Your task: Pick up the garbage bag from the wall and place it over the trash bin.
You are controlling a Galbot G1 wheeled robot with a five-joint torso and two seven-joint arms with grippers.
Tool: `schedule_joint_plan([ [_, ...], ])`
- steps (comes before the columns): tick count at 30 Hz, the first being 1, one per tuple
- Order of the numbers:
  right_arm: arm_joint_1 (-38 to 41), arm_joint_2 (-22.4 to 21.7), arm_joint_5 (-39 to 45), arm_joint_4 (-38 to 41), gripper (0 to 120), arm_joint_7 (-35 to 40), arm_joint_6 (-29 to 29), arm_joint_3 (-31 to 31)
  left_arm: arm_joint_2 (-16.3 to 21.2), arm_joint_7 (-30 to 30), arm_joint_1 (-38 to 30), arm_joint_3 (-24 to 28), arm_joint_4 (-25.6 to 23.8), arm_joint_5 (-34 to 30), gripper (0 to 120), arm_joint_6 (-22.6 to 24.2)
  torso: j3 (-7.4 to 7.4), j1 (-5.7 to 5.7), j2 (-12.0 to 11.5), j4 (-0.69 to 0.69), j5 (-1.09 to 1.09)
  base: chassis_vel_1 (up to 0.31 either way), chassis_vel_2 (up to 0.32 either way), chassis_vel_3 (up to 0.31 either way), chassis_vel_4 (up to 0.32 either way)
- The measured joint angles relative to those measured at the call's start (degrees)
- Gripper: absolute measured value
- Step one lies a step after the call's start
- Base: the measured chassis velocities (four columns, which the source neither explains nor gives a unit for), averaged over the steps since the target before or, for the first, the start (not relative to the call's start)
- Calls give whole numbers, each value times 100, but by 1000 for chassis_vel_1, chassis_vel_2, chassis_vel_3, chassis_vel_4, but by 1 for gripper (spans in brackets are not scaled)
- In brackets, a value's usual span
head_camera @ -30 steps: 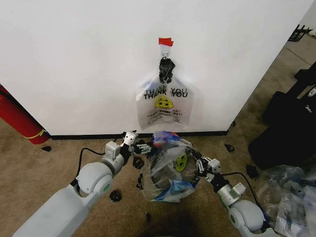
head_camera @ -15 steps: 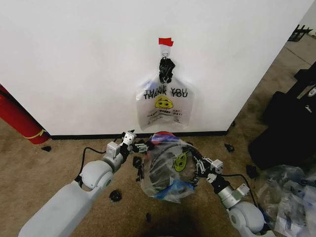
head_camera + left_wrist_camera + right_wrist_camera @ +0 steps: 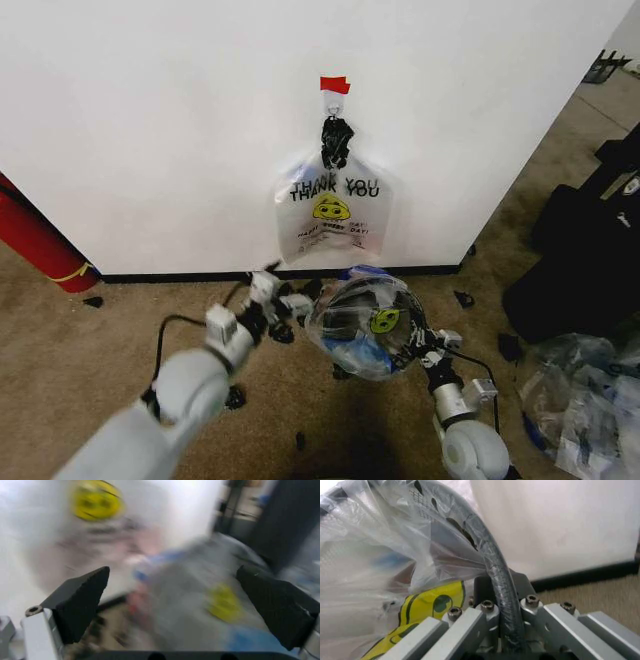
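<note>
1. Crinkly see-through plastic, the garbage bag with blue patches and a yellow smiley print, is draped over the trash bin, a round black wire-mesh bin tipped on its side near the foot of the wall.
2. On the robot's right, the right gripper is clamped on the bin's rim; in the right wrist view the dark rim runs between its closed fingers, with bag plastic bunched beside them.
3. On the left, the left gripper sits just beside the bagged bin, its two dark fingers spread wide with nothing between them.
4. Above, a clear "THANK YOU" bag hangs from a hook under red tape.
5. A red cylinder leans at the far left.
</note>
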Motion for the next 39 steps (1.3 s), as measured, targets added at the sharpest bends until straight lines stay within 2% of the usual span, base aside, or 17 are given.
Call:
schedule_joint_plan([
  [3, 34, 34, -289, 110, 0, 23, 159, -22, 15, 97, 342, 136, -153, 86, 100, 162, 0, 0, 0, -1, 0, 0, 0, 0, 0],
  [6, 46, 44, -559, 149, 0, 21, 302, -26, 24, 98, 387, 192, -147, 110, 97, 260, 0, 0, 0, -2, -1, 0, 0, 0, 0],
  [11, 39, 51, -1115, 210, 0, -3, 581, -38, 139, 64, 225, 364, 5, 135, 88, 645, 0, 0, 0, -3, -1, 0, 0, 0, 0],
  [17, 48, 36, -1425, 218, 0, -50, 750, -27, 239, 43, 41, 485, 122, 137, 78, 882, 0, 0, 0, -3, 0, 0, 0, 0, 0],
  [23, 139, 4, -1529, 159, 0, -62, 787, 7, 314, 20, -18, 501, 148, 126, 56, 1041, 1, 0, 0, -3, 0, 0, 0, 0, 0],
  [24, 139, 4, -1529, 159, 0, -62, 787, 7, 314, 20, -18, 501, 148, 126, 56, 1041, 1, 0, 0, -3, 0, 0, 0, 0, 0],
  [28, 205, -1, -1513, 99, 0, -62, 786, 14, 366, 42, -24, 508, 178, 121, 38, 1205, 1, 0, 0, -2, 0, 0, 0, 0, 0],
  [35, 219, 3, -1358, 106, 0, -33, 709, 3, 375, 83, -33, 511, 231, 157, 13, 1170, 1, 0, 0, -2, 0, 0, 0, 0, 0],
  [38, 198, -1, -1120, 214, 0, 180, 456, -32, 390, 206, 14, 502, 239, 337, 0, 936, 1, 0, 0, -2, 0, 0, 0, 0, 0],
  [39, 198, -1, -1120, 214, 0, 180, 456, -32, 390, 206, 14, 502, 239, 337, 0, 936, 1, 0, 0, -2, 0, 0, 0, 0, 0],
])
